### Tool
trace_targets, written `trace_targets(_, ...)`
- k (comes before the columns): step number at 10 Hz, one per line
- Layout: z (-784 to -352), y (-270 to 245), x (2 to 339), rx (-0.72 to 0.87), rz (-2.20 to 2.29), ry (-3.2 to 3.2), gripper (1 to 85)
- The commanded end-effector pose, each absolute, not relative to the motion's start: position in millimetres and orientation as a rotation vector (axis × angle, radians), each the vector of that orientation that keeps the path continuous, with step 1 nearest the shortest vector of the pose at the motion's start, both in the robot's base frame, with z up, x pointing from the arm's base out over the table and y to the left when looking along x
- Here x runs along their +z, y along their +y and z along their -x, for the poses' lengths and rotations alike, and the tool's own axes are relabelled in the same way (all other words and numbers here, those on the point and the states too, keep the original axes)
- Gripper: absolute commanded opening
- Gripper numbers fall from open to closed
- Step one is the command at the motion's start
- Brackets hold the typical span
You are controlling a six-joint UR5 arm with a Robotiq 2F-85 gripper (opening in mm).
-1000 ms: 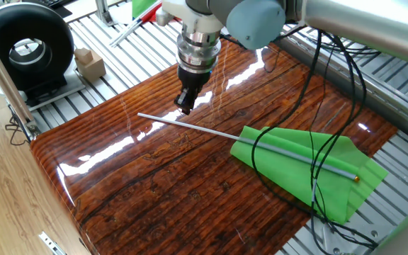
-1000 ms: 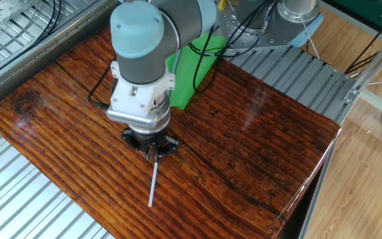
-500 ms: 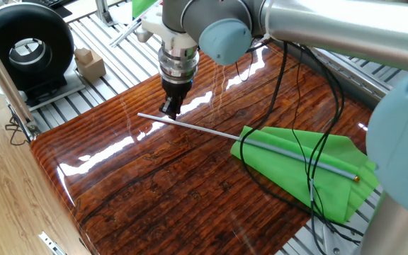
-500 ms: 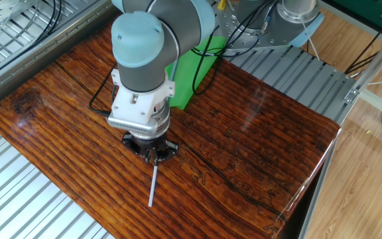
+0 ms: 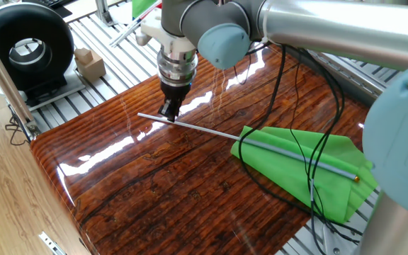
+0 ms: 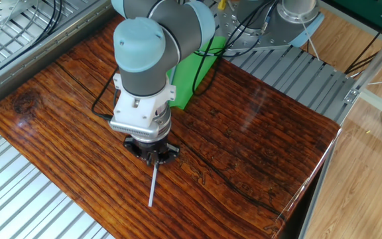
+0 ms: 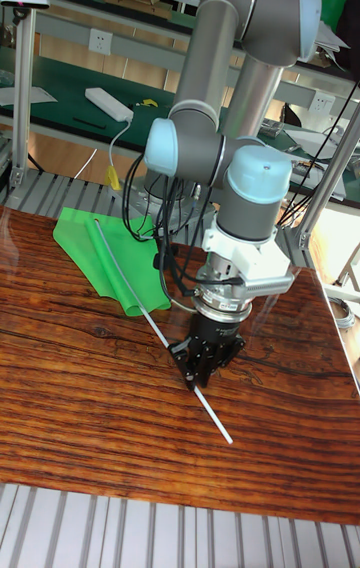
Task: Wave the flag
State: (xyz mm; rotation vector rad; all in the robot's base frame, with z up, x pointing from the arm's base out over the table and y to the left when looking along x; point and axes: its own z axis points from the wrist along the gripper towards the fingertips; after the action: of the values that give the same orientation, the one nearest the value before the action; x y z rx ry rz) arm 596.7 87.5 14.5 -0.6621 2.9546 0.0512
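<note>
The flag lies flat on the wooden table (image 5: 154, 198). Its bright green cloth (image 5: 310, 170) is at the right, and the thin grey rod (image 5: 211, 130) runs left from a small orange tip (image 5: 357, 178). My gripper (image 5: 168, 115) points straight down over the rod's bare end, with its fingertips at rod level on either side and a narrow gap between them. In the other fixed view the gripper (image 6: 153, 159) hides most of the rod (image 6: 152, 189), and the green cloth (image 6: 194, 73) shows behind the arm. The tall fixed view shows the gripper (image 7: 196, 378) low on the rod (image 7: 215, 423), far from the cloth (image 7: 105, 263).
A black round device (image 5: 25, 46) and a small wooden block (image 5: 89, 62) sit on the slatted metal surface beyond the table's left corner. Black cables (image 5: 310, 142) hang from the arm across the green cloth. Metal slats surround the table on several sides.
The gripper has moved left along the rod toward its bare end and lowered onto it. The flag has not moved.
</note>
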Motion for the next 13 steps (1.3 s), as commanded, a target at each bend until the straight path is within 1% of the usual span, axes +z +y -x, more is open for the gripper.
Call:
trace_targets(1,-598.1,91.5,9.7,0.081,0.647,2.95,25.7)
trace_targets(10,-602.2,95.9,0.3,0.105,0.635,2.94,25.3)
trace_targets(13,-601.4,96.8,0.0,0.112,0.627,2.944,23.7)
